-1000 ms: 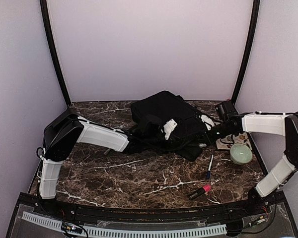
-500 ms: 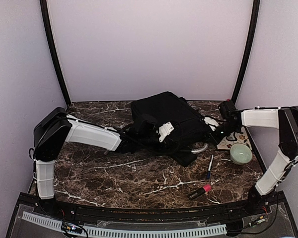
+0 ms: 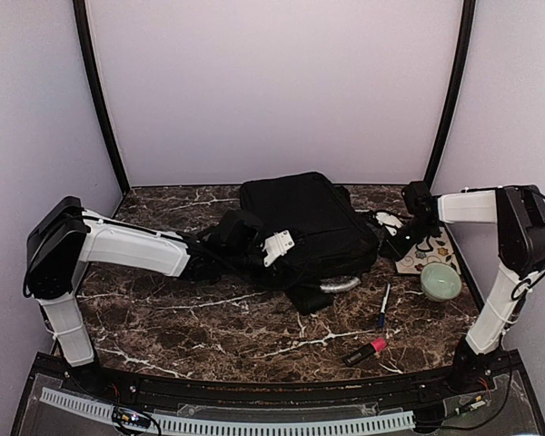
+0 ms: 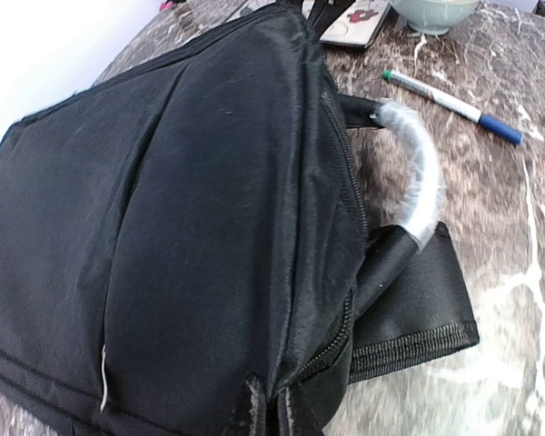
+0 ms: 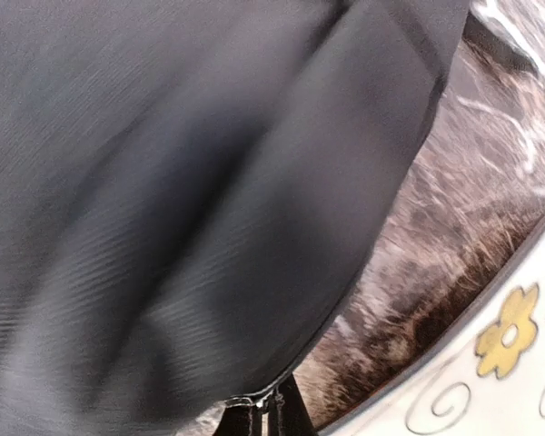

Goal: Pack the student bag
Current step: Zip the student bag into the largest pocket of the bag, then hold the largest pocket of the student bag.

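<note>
The student bag lies flat on the marble desk, at the middle of the far edge, its grey handle loop turned toward the near edge. The left gripper pinches the bag's edge on its left side. The right gripper is clamped on fabric at the bag's right edge. Near the desk's right edge sit a green bowl, a blue-capped pen and a pink marker.

One bag, bowl, pen, marker, pad
</note>
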`<state>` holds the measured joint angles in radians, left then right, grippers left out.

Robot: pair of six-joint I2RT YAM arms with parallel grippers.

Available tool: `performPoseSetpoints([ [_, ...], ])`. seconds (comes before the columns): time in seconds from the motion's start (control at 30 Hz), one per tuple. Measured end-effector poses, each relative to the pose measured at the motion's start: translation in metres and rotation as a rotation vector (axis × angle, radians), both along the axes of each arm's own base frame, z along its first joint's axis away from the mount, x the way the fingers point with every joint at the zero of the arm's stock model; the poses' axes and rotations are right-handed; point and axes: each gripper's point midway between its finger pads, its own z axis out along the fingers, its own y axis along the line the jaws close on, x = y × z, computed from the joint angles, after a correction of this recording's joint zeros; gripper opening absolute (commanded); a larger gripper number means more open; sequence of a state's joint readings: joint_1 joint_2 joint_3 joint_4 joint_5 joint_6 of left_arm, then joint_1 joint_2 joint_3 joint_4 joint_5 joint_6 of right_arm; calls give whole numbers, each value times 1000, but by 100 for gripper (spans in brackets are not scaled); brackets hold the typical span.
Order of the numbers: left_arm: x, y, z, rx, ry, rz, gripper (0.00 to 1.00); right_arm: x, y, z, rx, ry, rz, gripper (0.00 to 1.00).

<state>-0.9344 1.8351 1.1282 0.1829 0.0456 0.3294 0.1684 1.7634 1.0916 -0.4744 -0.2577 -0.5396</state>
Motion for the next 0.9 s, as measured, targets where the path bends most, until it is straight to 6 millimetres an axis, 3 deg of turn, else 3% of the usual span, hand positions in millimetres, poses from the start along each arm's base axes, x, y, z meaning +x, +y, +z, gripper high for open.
performPoseSetpoints([
  [0.03, -1, 7, 1, 6, -2, 8, 2, -1, 3, 1, 11, 4, 12, 0],
  [0.13, -2, 37, 2, 25, -6, 43, 37, -14, 20, 2, 40, 36, 66, 0],
  [0.23, -6, 63, 1, 66, -10, 76, 57, -34, 47, 11, 59, 46, 144, 0],
  [0.27, -6, 66, 3, 72, -12, 79, 76, -40, 57, 17, 64, 37, 169, 0],
  [0.3, -6, 68, 6, 70, -15, 80, 81, -44, 64, 21, 67, 29, 190, 0],
  [0.43, -16, 55, 29, 8, -24, 40, 83, -68, 95, 36, 97, 22, 271, 0],
  [0.53, -32, 27, 47, -53, -38, -39, 81, -78, 106, 37, 113, 41, 303, 0],
  [0.63, -37, -16, 62, -108, -63, -109, 79, -80, 106, 37, 116, 48, 304, 0],
  [0.73, -37, -47, 53, -125, -71, -144, 77, -82, 106, 39, 121, 45, 304, 0],
  [0.9, -26, -63, 11, -76, -55, -141, 66, -85, 105, 41, 131, 44, 297, 0],
])
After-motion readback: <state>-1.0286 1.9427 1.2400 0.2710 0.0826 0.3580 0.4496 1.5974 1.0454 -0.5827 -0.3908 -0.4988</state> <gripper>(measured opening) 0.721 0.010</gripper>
